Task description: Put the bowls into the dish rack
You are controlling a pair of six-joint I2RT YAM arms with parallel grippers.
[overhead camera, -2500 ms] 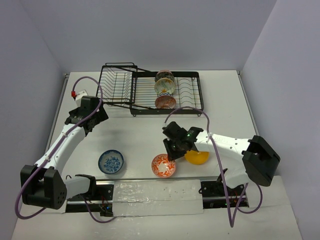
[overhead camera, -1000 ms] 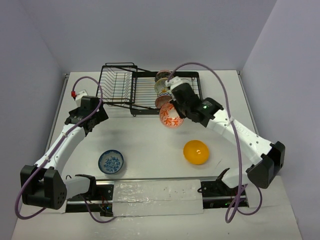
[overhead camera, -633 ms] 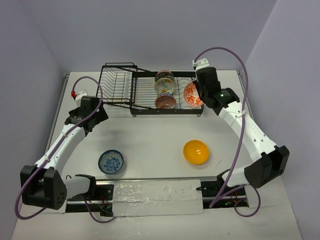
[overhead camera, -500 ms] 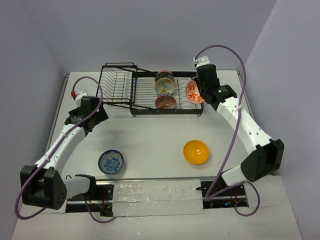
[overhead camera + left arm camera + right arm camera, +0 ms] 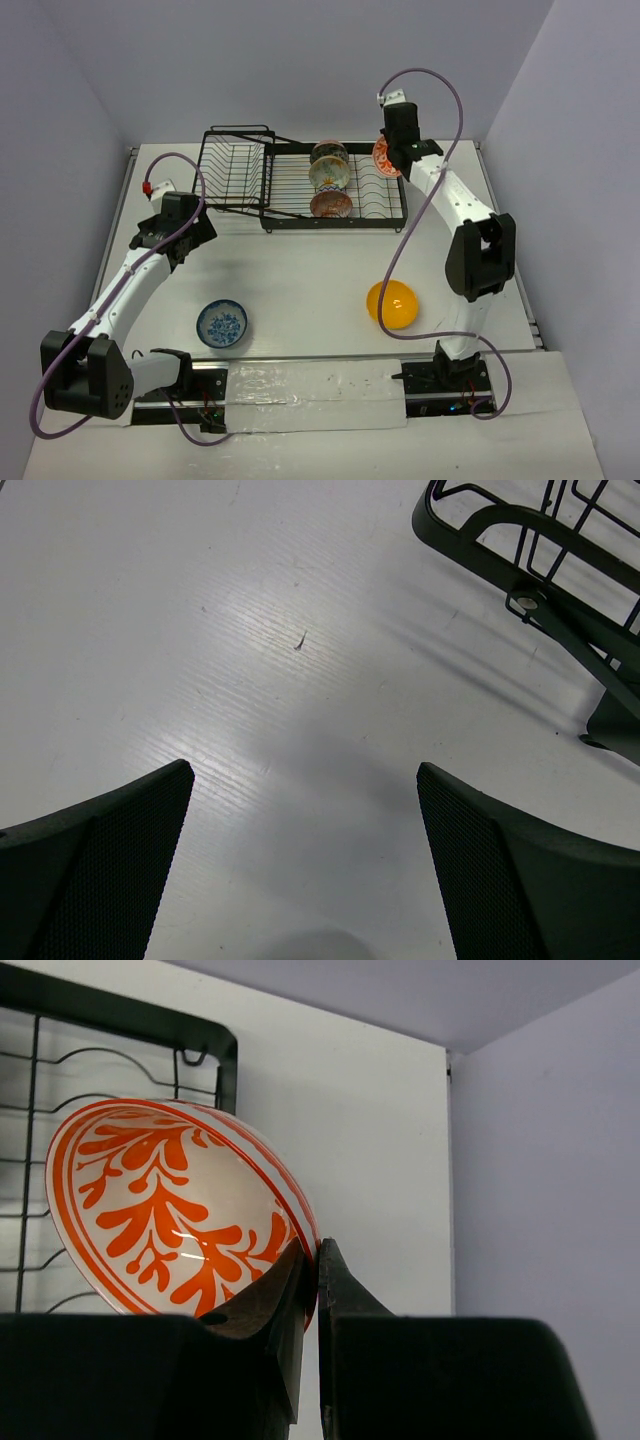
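One orange-red floral bowl (image 5: 170, 1210) is pinched by its rim in the right gripper (image 5: 312, 1250), at the far right corner of the dish rack (image 5: 330, 226). The left gripper (image 5: 305, 780) stands wide open over the table (image 5: 150, 610).

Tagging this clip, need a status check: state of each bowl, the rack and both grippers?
floral bowl: on edge, pinched by its rim at the rack's far right corner
right gripper: shut on the floral bowl
left gripper: open, empty, over bare table
dish rack: three bowls in it, mid-rack
racked bowls: standing in the dividers
orange-yellow bowl: upright on table
blue bowl: upright on table
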